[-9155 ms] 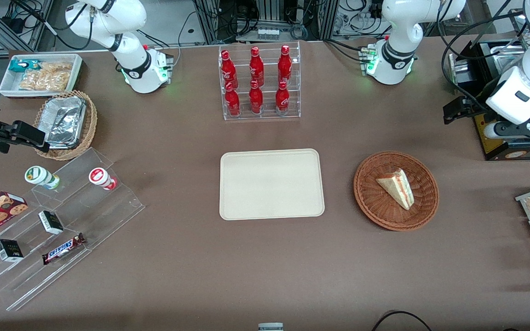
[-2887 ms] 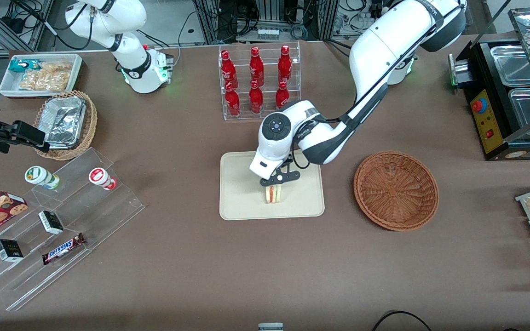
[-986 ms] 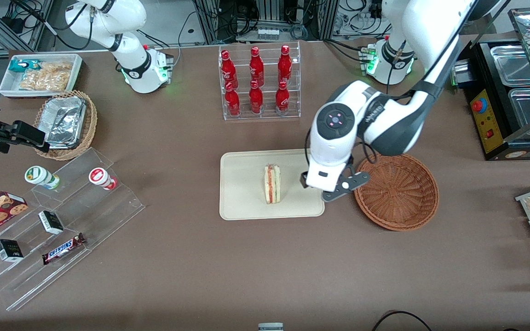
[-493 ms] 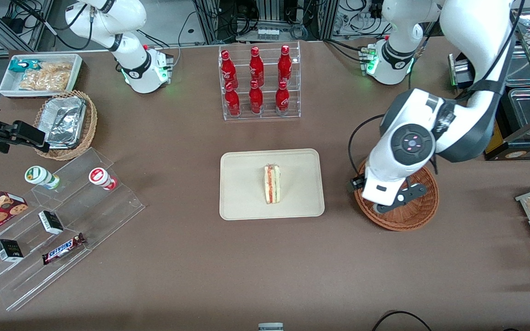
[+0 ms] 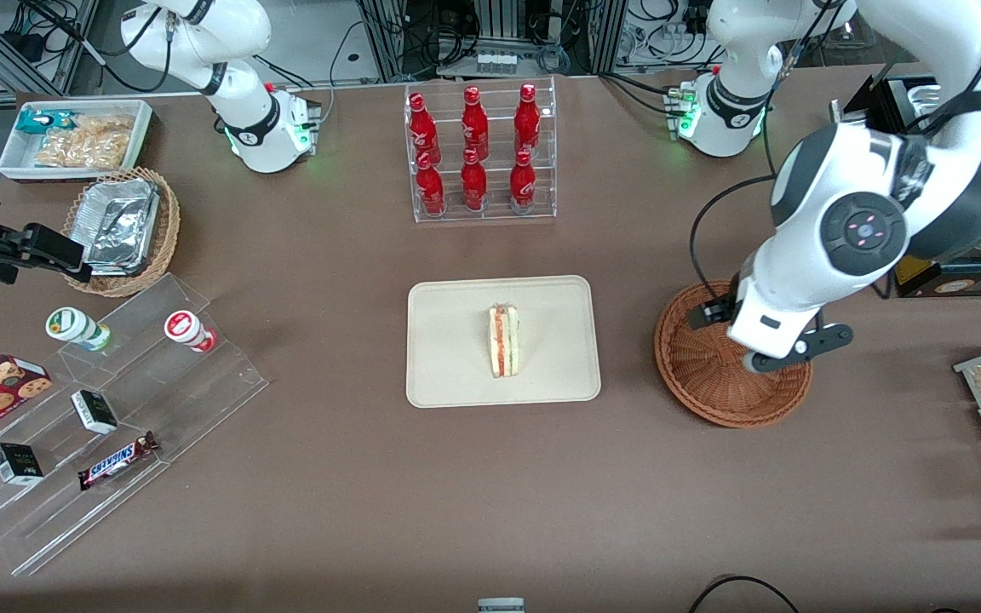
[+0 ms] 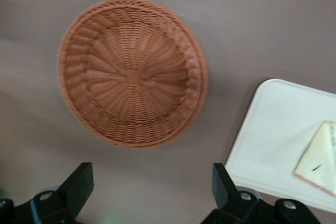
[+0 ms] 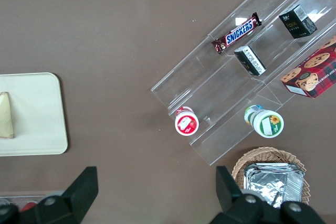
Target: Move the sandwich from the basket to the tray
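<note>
While the brown table [image 5: 354,511] stretches wide, the cream tray [image 5: 456,375] carries the sandwich [image 5: 504,341], a pale wedge on its side, red and green filling showing along its cut edge. Reddish woven basket [image 5: 703,392] sits bare, with the gripper [image 6: 149,195] hanging above it, fingers spread wide, holding nothing. One bar reads SNICKERS [image 7: 236,33].

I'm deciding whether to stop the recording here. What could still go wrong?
Little. The sandwich stands on its edge on the tray, so a jolt to the table could tip it over. The open, empty pincer hangs over the basket; if the arm dipped while pulling away, it might catch the rim and drag the basket.
</note>
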